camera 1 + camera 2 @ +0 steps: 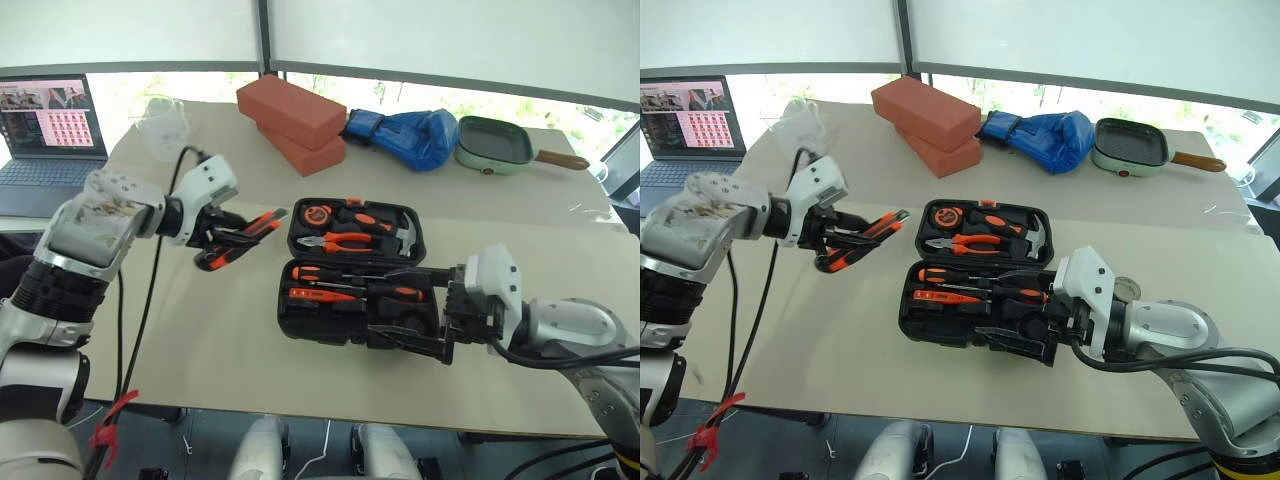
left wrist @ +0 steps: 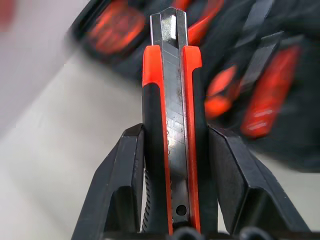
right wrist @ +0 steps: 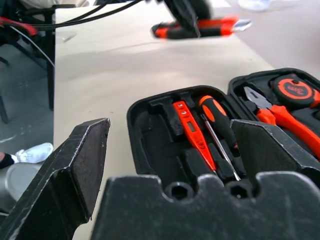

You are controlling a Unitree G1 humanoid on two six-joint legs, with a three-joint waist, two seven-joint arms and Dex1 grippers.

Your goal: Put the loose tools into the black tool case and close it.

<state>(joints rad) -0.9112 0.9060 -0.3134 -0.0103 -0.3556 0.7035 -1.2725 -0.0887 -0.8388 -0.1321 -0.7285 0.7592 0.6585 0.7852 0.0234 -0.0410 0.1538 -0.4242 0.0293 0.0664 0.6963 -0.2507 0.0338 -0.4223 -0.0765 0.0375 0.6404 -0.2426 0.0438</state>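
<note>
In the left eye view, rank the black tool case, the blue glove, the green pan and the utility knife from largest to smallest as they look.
1. black tool case
2. blue glove and green pan: much alike, and both lie farther back, so unranked
3. utility knife, held in the left gripper

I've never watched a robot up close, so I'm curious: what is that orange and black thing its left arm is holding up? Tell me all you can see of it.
It is a utility knife: a slim bar with a black and orange handle, plastic by the look of it, and a grey metal blade strip running down its middle to a bare tip. The left gripper's two black fingers are clamped on its sides. It hangs in the air above the beige table, nearly level, with its tip toward the open black tool case, touching only those fingers.
</note>
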